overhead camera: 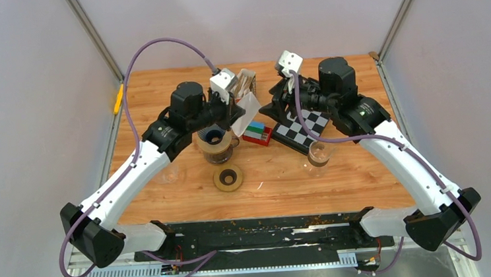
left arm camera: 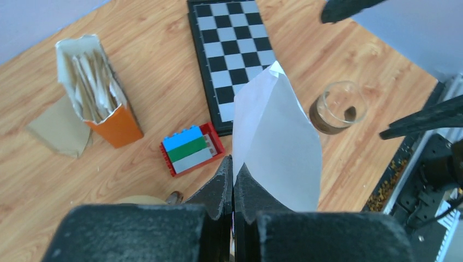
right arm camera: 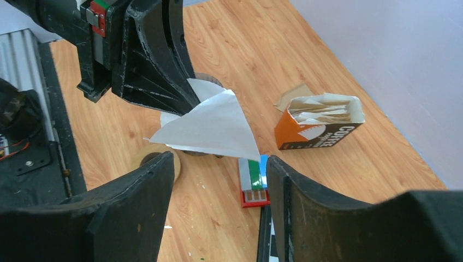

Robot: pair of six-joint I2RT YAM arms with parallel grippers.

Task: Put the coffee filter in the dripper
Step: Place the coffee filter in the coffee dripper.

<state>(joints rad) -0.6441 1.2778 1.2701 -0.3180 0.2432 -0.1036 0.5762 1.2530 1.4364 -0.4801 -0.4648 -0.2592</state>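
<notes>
My left gripper point(overhead camera: 233, 110) point(left arm camera: 233, 170) is shut on one edge of the white paper coffee filter point(overhead camera: 251, 105) point(left arm camera: 277, 142) point(right arm camera: 214, 127), holding it in the air. The filter hangs just right of and above the brown dripper point(overhead camera: 216, 141), which sits on its glass base. In the right wrist view, only the dripper's rim point(right arm camera: 210, 80) peeks out behind the filter. My right gripper point(overhead camera: 281, 100) point(right arm camera: 218, 164) is open and close to the filter's free corner, with nothing between its fingers.
An orange box of filters point(overhead camera: 245, 81) point(left arm camera: 101, 95) point(right arm camera: 319, 124) stands at the back. Lego bricks point(overhead camera: 257, 133) point(left arm camera: 191, 148) point(right arm camera: 254, 183) and a checkerboard point(overhead camera: 303, 127) point(left arm camera: 235, 49) lie below the filter. There is also a glass of coffee point(overhead camera: 318, 154) point(left arm camera: 337, 107) and a wooden ring point(overhead camera: 228, 178) point(right arm camera: 158, 158).
</notes>
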